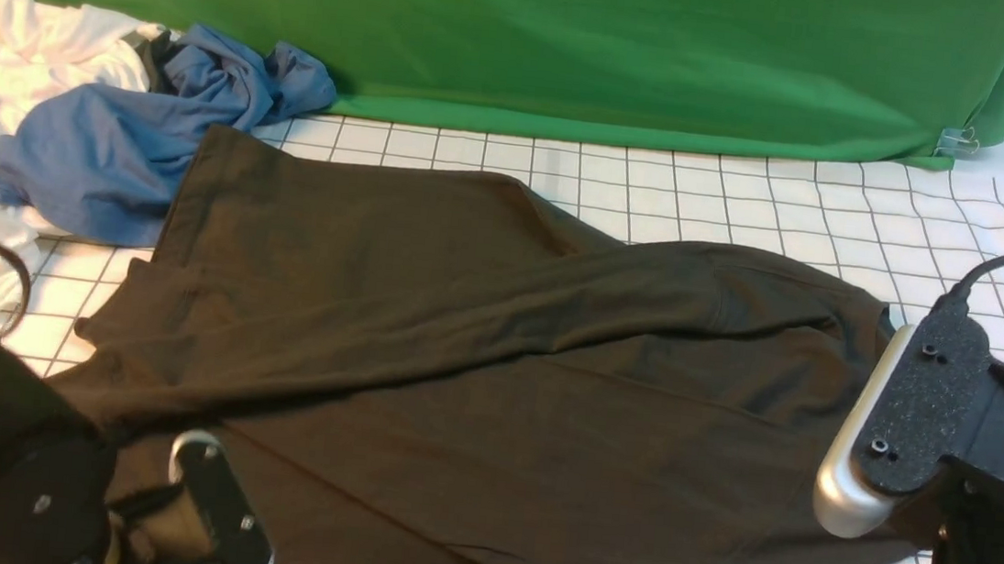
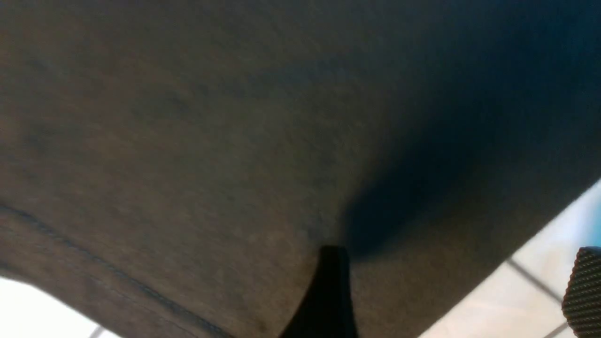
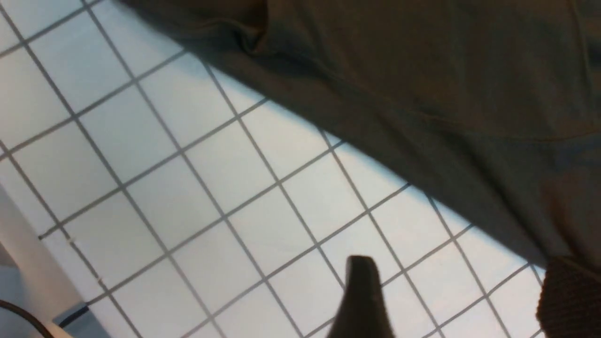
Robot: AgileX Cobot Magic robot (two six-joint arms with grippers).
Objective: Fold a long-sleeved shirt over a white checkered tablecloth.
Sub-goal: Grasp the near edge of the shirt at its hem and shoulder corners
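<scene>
**Matt cloth, ribbed pads**

The long-sleeved shirt (image 1: 478, 335) is soft, matt dark knit; the white checkered tablecloth (image 1: 750, 195) is smooth, thin cloth. The left fingers (image 2: 584, 293) wear finely ribbed black pads. The wrist camera housing (image 1: 842, 481) is satin silver

Long-sleeved shirt (image 1: 492, 382): near edge off-frame.

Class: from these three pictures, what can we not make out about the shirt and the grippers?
- Front view: near edge of the long-sleeved shirt, cut off at the bottom and hidden behind both arms.
- Left wrist view: whether the left gripper touches the fabric; too blurred.
- Front view: the white garment, cut by the left edge, partly under the blue garment.
</scene>
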